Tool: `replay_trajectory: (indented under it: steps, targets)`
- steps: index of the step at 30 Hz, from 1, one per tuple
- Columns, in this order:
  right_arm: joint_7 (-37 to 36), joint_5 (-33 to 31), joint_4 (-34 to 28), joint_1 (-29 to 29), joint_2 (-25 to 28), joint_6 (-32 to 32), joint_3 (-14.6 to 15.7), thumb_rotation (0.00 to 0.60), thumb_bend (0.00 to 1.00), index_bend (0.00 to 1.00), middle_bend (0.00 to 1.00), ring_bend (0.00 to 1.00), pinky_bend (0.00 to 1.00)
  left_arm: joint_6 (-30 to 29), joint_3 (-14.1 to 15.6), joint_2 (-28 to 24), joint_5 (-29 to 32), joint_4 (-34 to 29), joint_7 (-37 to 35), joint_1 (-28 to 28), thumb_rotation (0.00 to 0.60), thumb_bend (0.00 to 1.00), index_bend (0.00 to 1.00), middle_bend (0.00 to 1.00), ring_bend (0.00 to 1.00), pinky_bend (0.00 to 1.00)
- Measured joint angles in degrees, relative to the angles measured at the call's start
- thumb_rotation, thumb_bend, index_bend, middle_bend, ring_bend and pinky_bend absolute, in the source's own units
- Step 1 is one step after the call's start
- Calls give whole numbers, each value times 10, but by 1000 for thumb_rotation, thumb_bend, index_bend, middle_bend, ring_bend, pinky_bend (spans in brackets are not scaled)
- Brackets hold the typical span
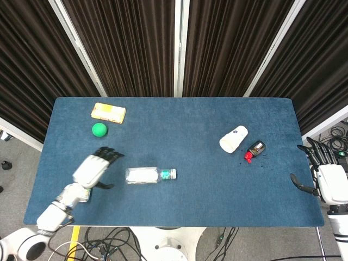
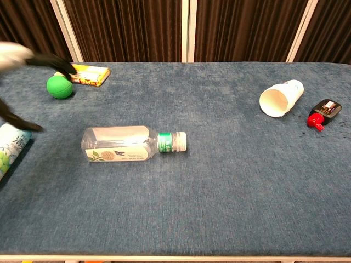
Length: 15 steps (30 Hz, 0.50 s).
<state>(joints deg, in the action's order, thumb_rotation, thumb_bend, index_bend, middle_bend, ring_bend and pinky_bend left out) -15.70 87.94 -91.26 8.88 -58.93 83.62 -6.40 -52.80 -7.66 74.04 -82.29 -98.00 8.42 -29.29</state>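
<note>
My left hand (image 1: 95,168) hangs over the front left of the blue table (image 1: 185,117), fingers spread and holding nothing. It covers the drinks can in the head view; the chest view shows the can (image 2: 11,150) lying below the blurred left hand (image 2: 19,55). A clear bottle (image 1: 149,174) with a green band lies on its side just right of that hand. My right hand (image 1: 328,182) stays off the table's right edge, fingers apart and empty.
A green ball (image 1: 99,129) and a yellow box (image 1: 109,112) sit at the back left. On the right lie a tipped white paper cup (image 1: 234,138) and a small black bottle with a red cap (image 1: 254,149). Dark curtains stand behind.
</note>
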Motion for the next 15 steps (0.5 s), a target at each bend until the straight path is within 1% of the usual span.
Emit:
replay_trajectory:
  steps: [3,9,13,15]
  targets:
    - [-3,-8,4,0,-1,-5,0,561,239,148,6,0,0,32,-4,43,41,15,44,-29,600,0,163,165,103,115]
    - [-7,-15,11,0,-6,-10,1,561,240,148,6,0,0,47,-8,134,136,62,141,-73,600,0,169,167,103,127]
    - [-10,-17,14,0,-9,-12,2,562,239,148,6,0,0,51,-10,177,179,101,172,-94,600,0,207,177,105,156]
    - [-11,-18,15,0,-10,-11,2,563,239,148,6,0,0,52,-9,192,197,117,186,-103,600,1,235,194,135,180]
